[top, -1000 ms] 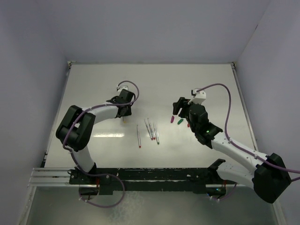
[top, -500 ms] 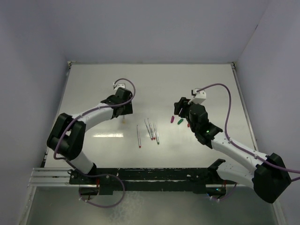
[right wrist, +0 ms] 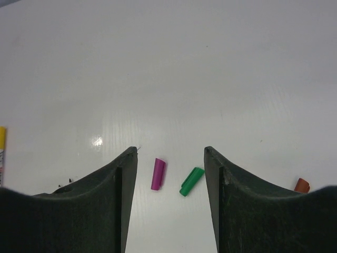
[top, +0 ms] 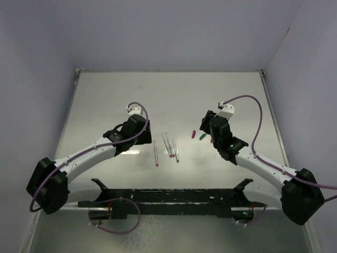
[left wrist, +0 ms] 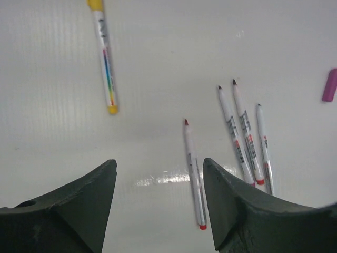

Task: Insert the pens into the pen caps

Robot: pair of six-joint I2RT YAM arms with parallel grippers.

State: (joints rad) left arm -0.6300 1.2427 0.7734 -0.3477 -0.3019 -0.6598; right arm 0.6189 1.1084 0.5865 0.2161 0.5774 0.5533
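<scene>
Pale worktop [left wrist: 168, 47] holds four uncapped pens [left wrist: 246, 132] centre-right, purple cap [right wrist: 158, 173] just beside green cap [right wrist: 191, 181]; left tool [left wrist: 159, 166] and right tool [right wrist: 169, 153] both gape, released.

Near the middle of the worktop [top: 105, 95], three pens [top: 171, 146] lie close together, side by side, each running from the near edge toward the far edge. A fourth pen [top: 156, 153] lies alone just left of them. A fifth pen [left wrist: 105, 63] lies further left and further back. Right of the three, a first cap [top: 194, 134] lies just beside a second cap [top: 202, 136], not touching it. A third cap [right wrist: 301, 185] lies further right.
</scene>
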